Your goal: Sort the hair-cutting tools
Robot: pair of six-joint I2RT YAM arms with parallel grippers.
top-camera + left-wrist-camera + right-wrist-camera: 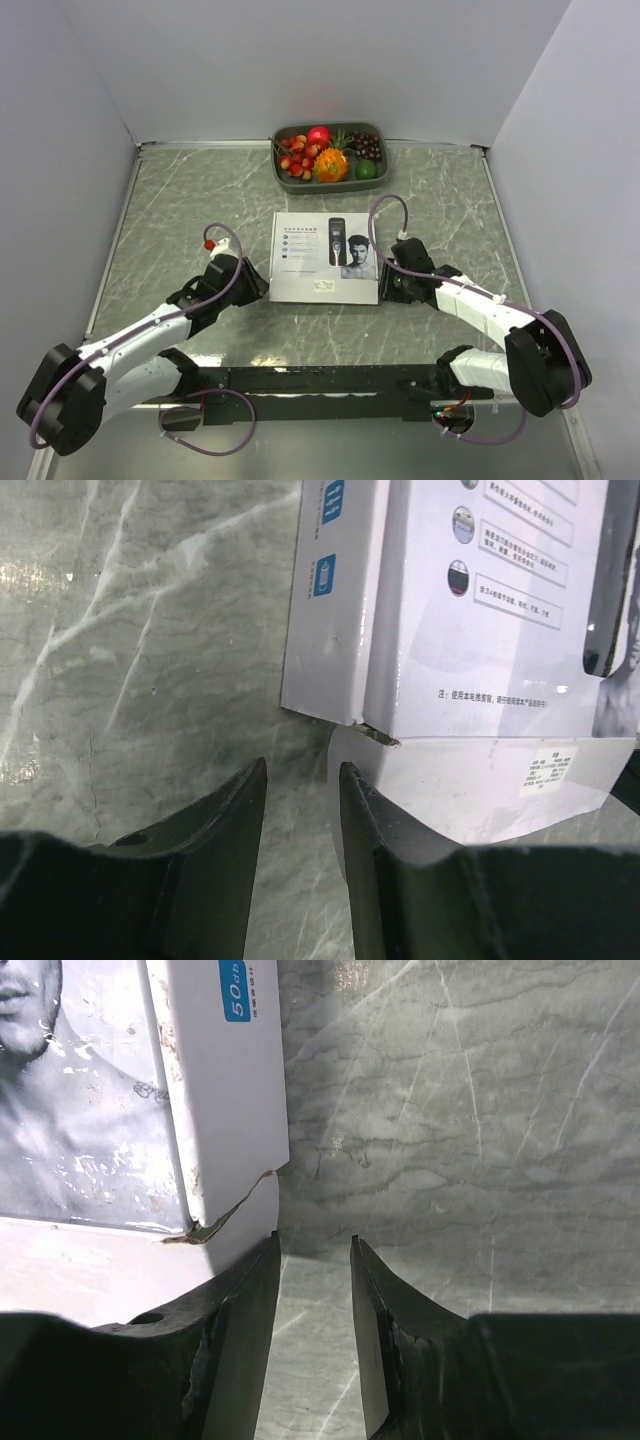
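No hair-cutting tools show in any view; only a printed clipper picture is on the lid of the white cardboard box (325,258). The box lies flat mid-table. My left gripper (255,281) sits low at the box's near left corner (470,610); its jaws (303,770) are slightly apart with bare table between them, and the right finger (400,860) is by the box edge. My right gripper (388,285) sits at the box's torn near right corner (220,1090); its jaws (315,1245) are slightly apart over bare table, and the left finger (200,1350) is against the box.
A grey tray (290,183) of colourful fruit stands at the back middle. White walls close in the marble table (180,210) on three sides. The arms' black base rail (320,380) runs along the near edge.
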